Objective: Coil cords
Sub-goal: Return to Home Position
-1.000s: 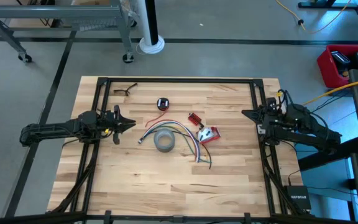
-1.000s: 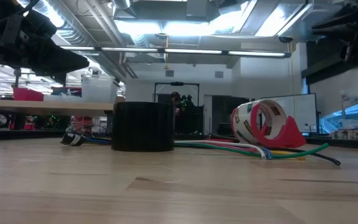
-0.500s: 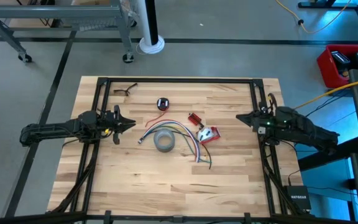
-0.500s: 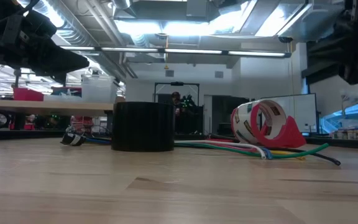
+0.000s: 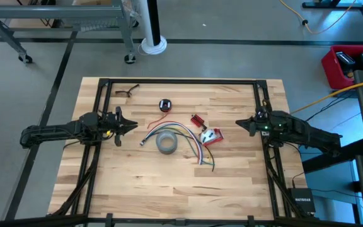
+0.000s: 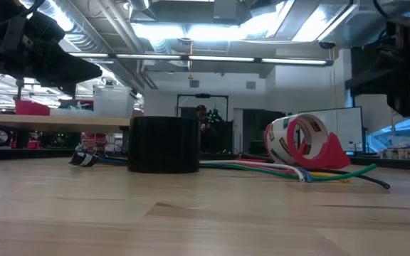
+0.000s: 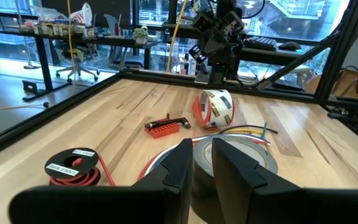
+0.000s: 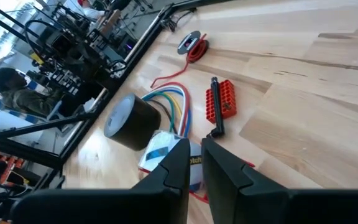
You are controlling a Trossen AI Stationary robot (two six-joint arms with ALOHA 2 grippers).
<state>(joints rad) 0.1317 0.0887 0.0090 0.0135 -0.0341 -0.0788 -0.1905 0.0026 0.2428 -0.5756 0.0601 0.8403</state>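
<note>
While both arms sit low at opposite sides of the table (image 5: 232,183), stock stands thus:
Black spool (image 5: 164,105): lying flat toward the far edge, apart from the rest; holds the red wire (image 7: 73,178) wound on it, one loose tail running out toward the grey tape roll (image 5: 166,143).
Tape dispenser (image 5: 211,136): red, mid-table; carries a white printed roll.
Grey tape roll: flat at centre, coloured wires (image 5: 191,142) fanning out beside it.
Red block (image 5: 198,120): between spool and dispenser.
Left gripper (image 5: 133,125): at the left side, pointing at the tape roll; fingers all but together, a thin slit between, nothing held.
Right gripper (image 5: 239,123): just inside the right rail; same narrow slit, nothing held.
Edges: black frame rails (image 5: 88,176) along both sides and the far edge; a short black branching cable by the far left corner.
Open room: near half of the board shows open wood.
</note>
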